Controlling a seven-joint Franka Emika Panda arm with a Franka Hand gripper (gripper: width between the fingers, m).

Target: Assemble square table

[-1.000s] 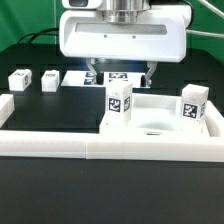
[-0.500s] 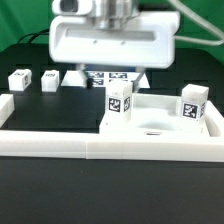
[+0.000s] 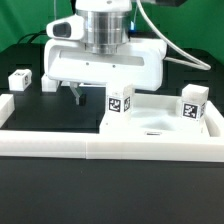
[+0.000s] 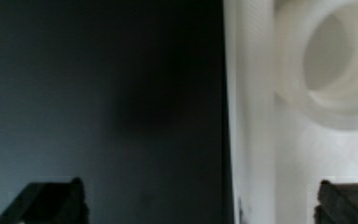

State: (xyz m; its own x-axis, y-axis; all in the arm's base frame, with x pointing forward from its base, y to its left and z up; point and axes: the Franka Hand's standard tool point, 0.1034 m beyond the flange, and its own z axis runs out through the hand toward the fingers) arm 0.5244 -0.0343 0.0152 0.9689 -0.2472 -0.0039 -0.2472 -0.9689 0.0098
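Observation:
The square table's white slab point(image 3: 150, 122) lies at the exterior view's right, with two tagged white leg blocks standing on it, one at its near-left corner point(image 3: 120, 101) and one at its right point(image 3: 193, 104). A loose leg block point(image 3: 17, 80) lies at the left. My gripper point(image 3: 100, 96) hangs low over the slab's left edge, open and empty; one dark finger point(image 3: 77, 95) shows, the other is hidden behind the leg block. In the wrist view the gripper point(image 4: 197, 205) is open wide, straddling the slab's edge point(image 4: 274, 120) with a round hole point(image 4: 345, 65).
Long white border bars run along the front point(image 3: 100, 146) and the left point(image 3: 5, 108) of the black table. A dark-tagged block point(image 3: 46, 82) is partly hidden behind the gripper body. The marker board is hidden behind the gripper.
The gripper has come down and shifted toward the exterior view's left, now covering the marker board and part of the second loose block. The slab and legs have not moved.

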